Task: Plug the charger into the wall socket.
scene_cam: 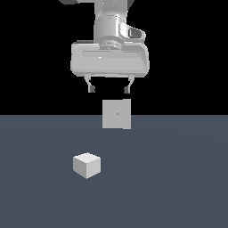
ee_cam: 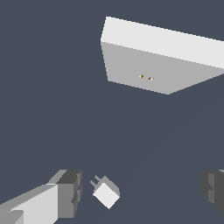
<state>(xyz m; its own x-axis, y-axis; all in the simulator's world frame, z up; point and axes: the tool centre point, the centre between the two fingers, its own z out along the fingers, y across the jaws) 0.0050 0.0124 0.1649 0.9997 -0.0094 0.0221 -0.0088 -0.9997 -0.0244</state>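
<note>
charger: on the floor, near side, toward the exterior view's left, well apart from the wall socket
gripper: fingers apart, empty, high above
step: descend, centre over cube, align fingers with its flat sides

Lighting: even, moderate, falling from above (cube tops are showing brightest) | Shadows: none showing on floor | Glare: none | Focus: sharp, edges slightly jagged

Hangs high in the exterior view, wrist pointing straight down, gripper raised well off the floor. Jaws spread wide, short dark fingertips aimed downward with nothing between them. Same wide gap between fingers in the wrist view.
</note>
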